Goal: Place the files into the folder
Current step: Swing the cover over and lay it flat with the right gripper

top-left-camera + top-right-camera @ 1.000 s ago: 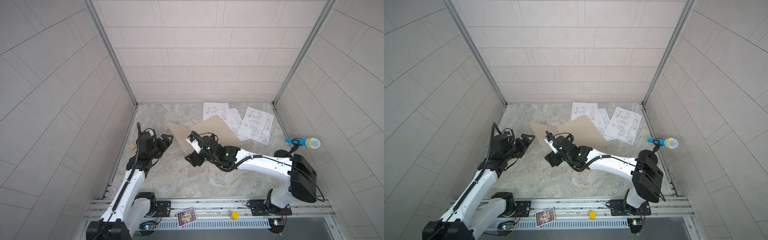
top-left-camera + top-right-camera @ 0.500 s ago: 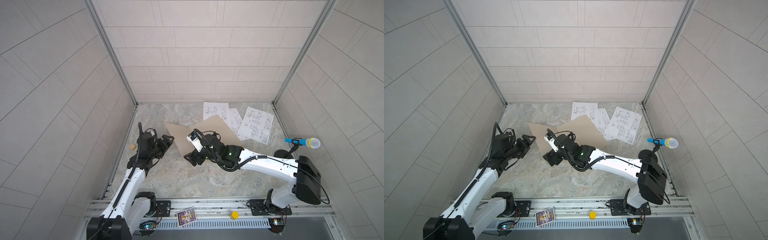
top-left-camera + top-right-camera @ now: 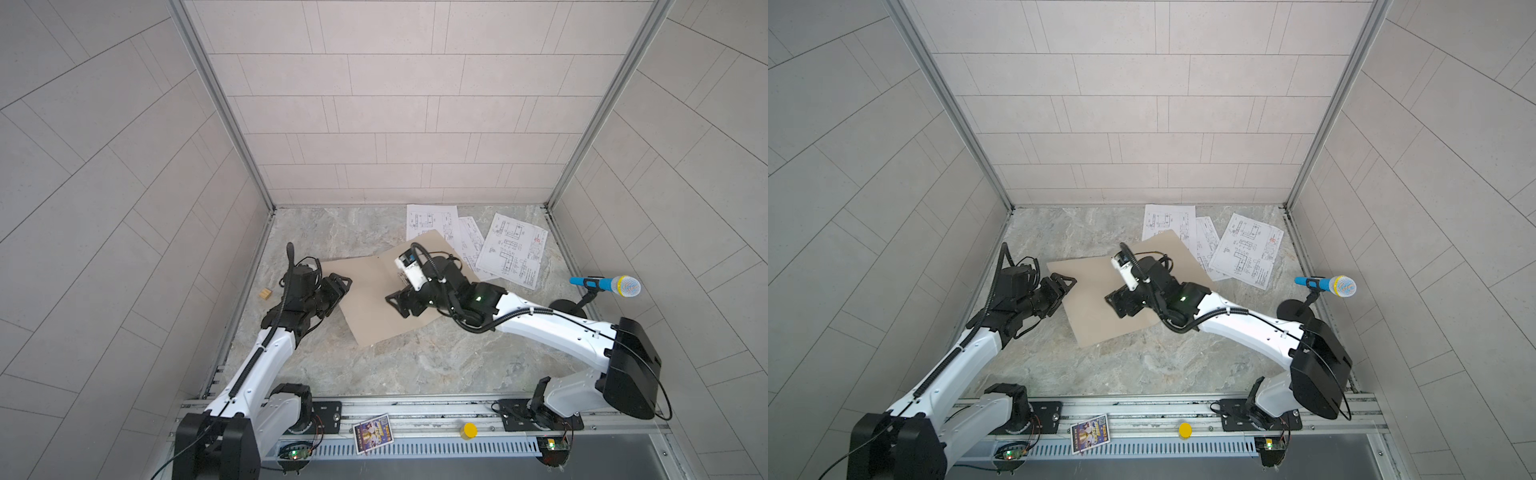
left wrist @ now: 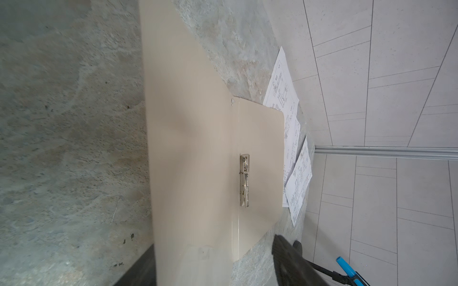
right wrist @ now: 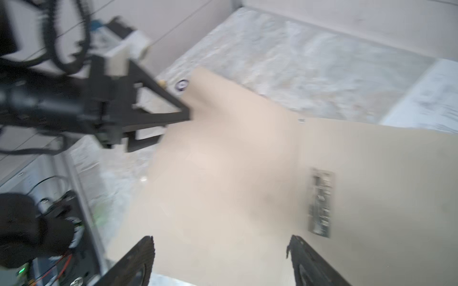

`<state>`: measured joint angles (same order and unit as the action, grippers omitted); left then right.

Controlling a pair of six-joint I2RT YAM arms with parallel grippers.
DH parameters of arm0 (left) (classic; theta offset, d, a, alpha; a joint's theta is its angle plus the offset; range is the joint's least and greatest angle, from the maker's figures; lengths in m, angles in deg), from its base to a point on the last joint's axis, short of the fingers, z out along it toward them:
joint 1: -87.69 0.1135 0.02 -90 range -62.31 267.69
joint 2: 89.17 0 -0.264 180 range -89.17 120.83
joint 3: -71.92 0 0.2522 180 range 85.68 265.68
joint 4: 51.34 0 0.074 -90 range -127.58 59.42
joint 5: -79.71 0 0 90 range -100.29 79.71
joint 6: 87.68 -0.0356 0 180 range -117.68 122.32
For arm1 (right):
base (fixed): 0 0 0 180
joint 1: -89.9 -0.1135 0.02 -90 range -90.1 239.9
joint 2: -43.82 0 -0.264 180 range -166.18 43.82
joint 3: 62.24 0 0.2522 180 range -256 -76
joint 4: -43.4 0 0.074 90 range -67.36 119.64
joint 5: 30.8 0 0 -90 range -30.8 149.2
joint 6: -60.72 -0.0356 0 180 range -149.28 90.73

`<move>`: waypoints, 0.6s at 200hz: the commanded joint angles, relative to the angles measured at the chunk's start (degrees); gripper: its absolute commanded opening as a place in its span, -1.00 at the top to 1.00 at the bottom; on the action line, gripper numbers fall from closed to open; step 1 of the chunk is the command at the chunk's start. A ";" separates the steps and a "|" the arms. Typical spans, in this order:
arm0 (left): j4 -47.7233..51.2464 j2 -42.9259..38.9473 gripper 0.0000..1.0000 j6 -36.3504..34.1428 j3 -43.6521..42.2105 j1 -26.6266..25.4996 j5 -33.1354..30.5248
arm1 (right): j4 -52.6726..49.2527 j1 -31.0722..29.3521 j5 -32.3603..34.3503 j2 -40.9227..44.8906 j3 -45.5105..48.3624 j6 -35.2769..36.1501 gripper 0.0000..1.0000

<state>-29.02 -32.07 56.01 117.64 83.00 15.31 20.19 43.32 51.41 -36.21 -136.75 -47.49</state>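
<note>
Marble bench (image 3: 415, 365), in both top views: the folder (image 3: 370, 316) had come down flat, its cover spread toward 7 o'clock; the files (image 3: 513, 249) stayed outside at its 1 o'clock. Left wrist view: the left end effector (image 4: 213, 265) straddled the cover edge, unclenched, with the ring clip (image 4: 244, 180) exposed. Right wrist view: the right end effector (image 5: 220, 260) hovered released above the folder, so filing could probably start.

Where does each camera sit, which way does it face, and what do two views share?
Top views: high above the front rail, looking down on folder and files; both arms show.
Left wrist: low, facing across the folder to the files; left gripper shows.
Right wrist: over the folder, facing the left gripper; right gripper shows.
Shared: both wrist views show the clip.
</note>
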 commanded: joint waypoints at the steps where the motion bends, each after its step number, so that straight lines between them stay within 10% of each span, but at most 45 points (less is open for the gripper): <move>1: 1.56 -0.44 -0.44 -2.47 2.04 -0.26 -3.87 | -3.44 10.27 1.83 4.51 3.78 0.40 -0.75; 57: -0.58 1.97 -0.28 -3.44 1.75 -0.28 -5.38 | -4.69 35.20 -6.66 3.76 11.73 0.90 -0.76; 120: -3.26 5.55 0.17 -5.64 0.93 -0.19 -3.71 | -3.99 44.25 -19.02 -10.97 7.65 0.65 -0.61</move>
<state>-30.60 -26.76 52.34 118.95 83.00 11.31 16.30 86.20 39.06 -42.68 -126.28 -47.14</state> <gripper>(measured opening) 0.460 0.822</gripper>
